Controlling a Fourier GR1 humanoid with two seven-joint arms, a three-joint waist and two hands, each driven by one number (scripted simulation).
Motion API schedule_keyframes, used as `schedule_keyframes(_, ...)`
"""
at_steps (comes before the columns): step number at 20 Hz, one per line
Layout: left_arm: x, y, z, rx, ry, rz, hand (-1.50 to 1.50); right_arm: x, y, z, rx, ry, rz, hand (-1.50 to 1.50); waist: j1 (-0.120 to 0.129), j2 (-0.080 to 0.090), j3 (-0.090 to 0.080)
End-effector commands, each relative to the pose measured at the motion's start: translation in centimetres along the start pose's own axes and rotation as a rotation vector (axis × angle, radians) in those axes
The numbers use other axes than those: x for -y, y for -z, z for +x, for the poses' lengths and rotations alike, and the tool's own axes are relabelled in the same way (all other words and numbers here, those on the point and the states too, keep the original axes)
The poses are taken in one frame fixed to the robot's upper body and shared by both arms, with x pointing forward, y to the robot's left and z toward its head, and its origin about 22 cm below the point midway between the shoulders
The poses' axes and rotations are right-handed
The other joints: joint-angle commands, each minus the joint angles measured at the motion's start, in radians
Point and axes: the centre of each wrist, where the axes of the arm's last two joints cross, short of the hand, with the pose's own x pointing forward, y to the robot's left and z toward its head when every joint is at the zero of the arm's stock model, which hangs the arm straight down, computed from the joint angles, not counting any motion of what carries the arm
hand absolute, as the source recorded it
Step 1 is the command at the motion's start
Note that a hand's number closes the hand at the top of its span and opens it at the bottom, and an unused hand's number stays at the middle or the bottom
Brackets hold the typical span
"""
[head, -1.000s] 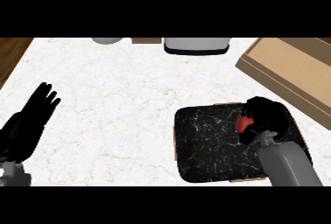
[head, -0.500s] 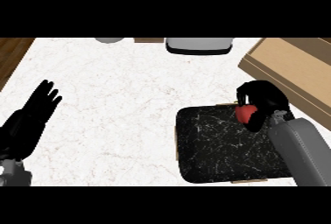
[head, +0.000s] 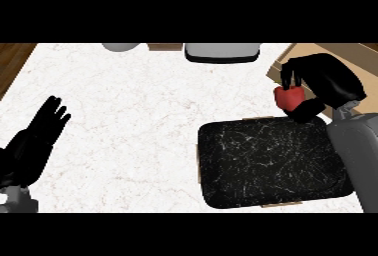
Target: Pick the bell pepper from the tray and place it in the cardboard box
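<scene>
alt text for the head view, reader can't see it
The right hand holds the red bell pepper just beyond the black tray, beside the cardboard box at upper right. The left hand rests open at the left of the white counter.

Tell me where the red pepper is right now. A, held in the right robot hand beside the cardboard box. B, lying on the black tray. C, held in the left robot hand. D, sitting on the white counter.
A: the right robot hand curls its fingers round the pepper, holding it past the far edge of the tray and beside the box; the left robot hand is open and holds nothing.
</scene>
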Motion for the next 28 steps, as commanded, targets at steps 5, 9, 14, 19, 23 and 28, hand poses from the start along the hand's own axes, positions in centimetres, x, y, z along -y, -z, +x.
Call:
schedule_keyframes(5,0.5,0.1,0.1,0.008,0.000,0.009,0.00,8.6,-3.2,1.1,-0.138,0.020,-0.285,1.50,-0.006,-0.002,0.000)
schedule_keyframes(9,-0.3,0.1,-2.2,0.010,0.007,0.018,0.00,9.9,-2.1,-0.6,-0.229,0.041,-0.351,1.50,0.006,0.005,0.000)
schedule_keyframes(14,-0.3,0.6,-0.2,0.009,0.011,-0.015,0.00,11.3,-1.8,-4.2,-0.293,0.057,-0.366,1.50,0.007,0.005,0.000)
schedule_keyframes(19,-0.1,-0.6,0.3,0.007,0.020,-0.017,0.00,11.4,-0.2,-8.3,-0.303,-0.017,-0.320,1.50,0.020,0.007,0.001)
schedule_keyframes(23,-0.6,0.8,-0.4,0.009,-0.003,-0.013,0.00,10.0,0.6,-10.1,-0.268,-0.001,-0.349,1.50,0.015,0.007,0.000)
schedule_keyframes(28,-0.1,-0.7,0.0,0.015,0.001,-0.028,0.00,8.3,0.7,-14.5,-0.265,0.019,-0.351,1.50,0.030,0.011,0.001)
